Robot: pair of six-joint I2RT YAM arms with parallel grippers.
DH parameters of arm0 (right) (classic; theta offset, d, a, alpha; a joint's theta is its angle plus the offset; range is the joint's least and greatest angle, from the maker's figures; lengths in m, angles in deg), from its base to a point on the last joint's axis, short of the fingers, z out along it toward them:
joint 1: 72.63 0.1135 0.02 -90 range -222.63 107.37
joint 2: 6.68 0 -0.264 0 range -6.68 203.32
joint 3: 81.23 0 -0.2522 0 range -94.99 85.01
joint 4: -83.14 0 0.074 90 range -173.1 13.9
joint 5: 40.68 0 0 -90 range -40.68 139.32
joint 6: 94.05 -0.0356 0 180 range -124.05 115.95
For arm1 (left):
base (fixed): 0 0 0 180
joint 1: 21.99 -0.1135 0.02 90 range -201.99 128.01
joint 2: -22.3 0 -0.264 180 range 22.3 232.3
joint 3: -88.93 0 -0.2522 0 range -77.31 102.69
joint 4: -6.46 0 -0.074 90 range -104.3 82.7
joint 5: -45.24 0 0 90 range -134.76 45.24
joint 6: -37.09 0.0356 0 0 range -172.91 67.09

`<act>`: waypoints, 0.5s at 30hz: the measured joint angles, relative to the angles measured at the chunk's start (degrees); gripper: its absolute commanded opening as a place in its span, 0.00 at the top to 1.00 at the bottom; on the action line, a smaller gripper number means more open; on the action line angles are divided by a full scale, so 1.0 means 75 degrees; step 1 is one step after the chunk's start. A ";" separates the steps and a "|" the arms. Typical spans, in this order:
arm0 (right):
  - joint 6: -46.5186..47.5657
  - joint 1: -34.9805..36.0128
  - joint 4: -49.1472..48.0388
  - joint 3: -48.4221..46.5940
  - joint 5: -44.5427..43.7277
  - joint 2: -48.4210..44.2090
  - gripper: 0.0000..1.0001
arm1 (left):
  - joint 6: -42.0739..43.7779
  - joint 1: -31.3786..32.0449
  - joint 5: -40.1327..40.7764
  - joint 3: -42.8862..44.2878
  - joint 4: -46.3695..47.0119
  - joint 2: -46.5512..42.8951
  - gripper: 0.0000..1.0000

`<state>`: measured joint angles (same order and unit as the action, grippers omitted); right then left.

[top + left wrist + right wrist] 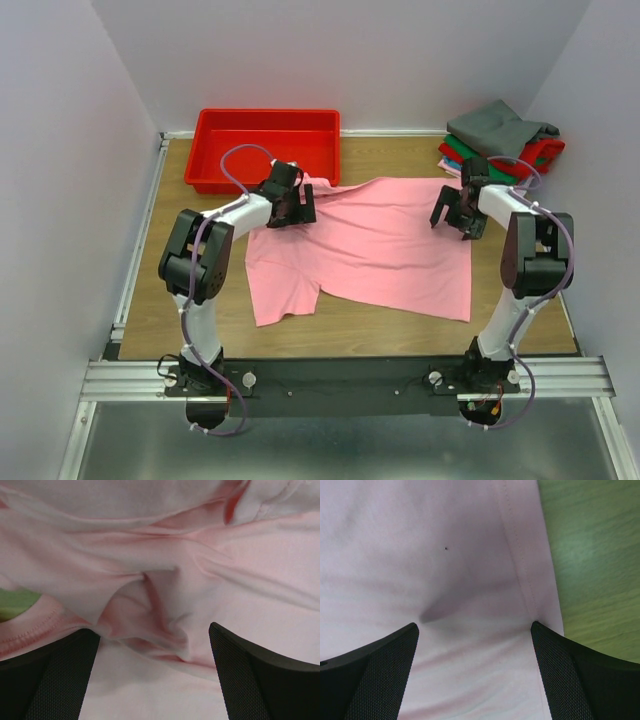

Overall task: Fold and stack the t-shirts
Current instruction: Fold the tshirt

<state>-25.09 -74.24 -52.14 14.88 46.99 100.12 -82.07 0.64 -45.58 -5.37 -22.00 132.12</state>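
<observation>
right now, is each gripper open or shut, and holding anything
Left gripper: open over a wrinkle in the light pink cloth t-shirt, gripping nothing.
Right gripper: open over the same shirt's hemmed edge, gripping nothing.

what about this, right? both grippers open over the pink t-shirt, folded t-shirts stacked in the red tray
No: the top external view shows the folded t-shirts stacked on the table, apart from the red tray. The left gripper and right gripper stand open over the pink t-shirt.
</observation>
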 measured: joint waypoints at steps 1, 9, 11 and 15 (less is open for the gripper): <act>-0.0003 0.0000 0.0050 -0.0128 -0.0055 0.0085 0.00 | 0.0035 -0.0003 0.0032 0.0134 -0.0073 0.0090 0.02; -0.0029 0.0000 0.0391 -0.1381 -0.0373 0.0988 0.00 | 0.0297 -0.0085 0.0321 0.1253 -0.0504 0.0816 0.02; -0.0041 0.0000 0.0417 -0.1661 -0.0408 0.1183 0.00 | 0.0356 -0.0108 0.0376 0.1378 -0.0586 0.0874 0.02; -0.0050 0.0000 0.0498 -0.1851 -0.0399 0.1297 0.00 | 0.0434 -0.0122 0.0586 0.1495 -0.0653 0.0854 0.01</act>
<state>-25.46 -74.24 -48.41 1.00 44.00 109.85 -78.82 -0.28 -41.19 5.84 -26.89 138.53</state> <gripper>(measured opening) 0.996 0.981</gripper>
